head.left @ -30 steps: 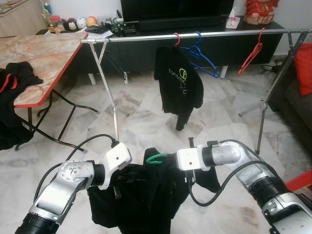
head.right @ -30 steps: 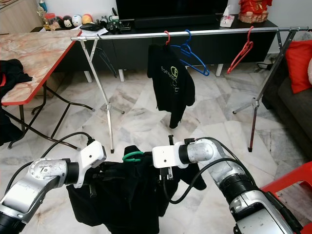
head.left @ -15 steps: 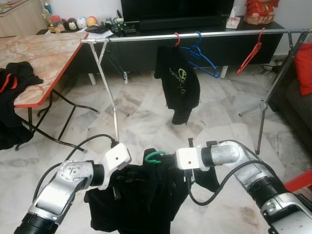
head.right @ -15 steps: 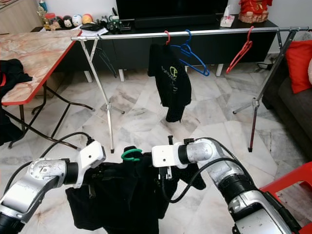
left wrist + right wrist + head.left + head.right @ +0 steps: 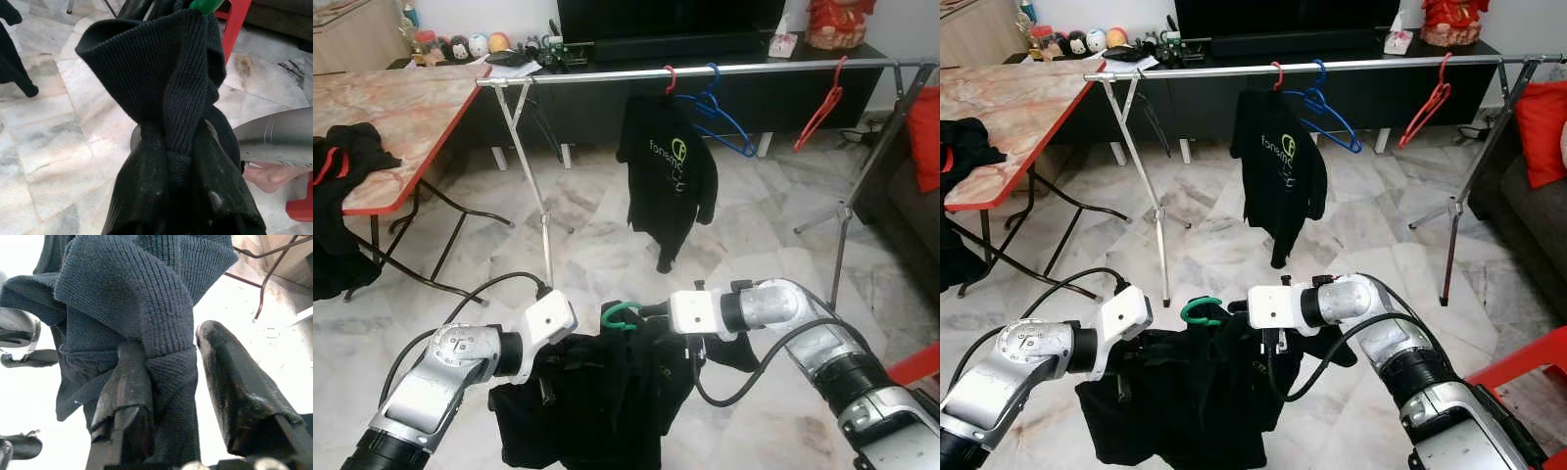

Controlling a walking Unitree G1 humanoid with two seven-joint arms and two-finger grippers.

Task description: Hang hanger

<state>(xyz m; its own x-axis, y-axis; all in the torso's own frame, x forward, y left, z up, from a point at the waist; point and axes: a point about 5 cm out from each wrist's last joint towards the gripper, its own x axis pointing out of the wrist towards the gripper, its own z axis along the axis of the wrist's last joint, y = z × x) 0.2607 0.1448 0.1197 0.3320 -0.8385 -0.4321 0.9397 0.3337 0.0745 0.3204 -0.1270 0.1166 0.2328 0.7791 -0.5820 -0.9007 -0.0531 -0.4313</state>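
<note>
Left gripper [image 5: 171, 161] clamped the black garment [image 5: 597, 401] at lower centre, right gripper stood open around its fabric, and the green hanger [image 5: 620, 315] hook stayed upright for the rail [image 5: 705, 70] above.

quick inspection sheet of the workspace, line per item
surface: marble floor.
job's things: black garment on green hanger, held low between both arms; silver rail ahead.
clutter: black t-shirt, blue hanger, red hanger on rail; dark clothes on red-edged table.
grippers: left claw pinches knit fabric; right claw has fabric between its fingers.
cables: black cables looping off both forearms.
surroundings: TV cabinet; a person's foot.
</note>
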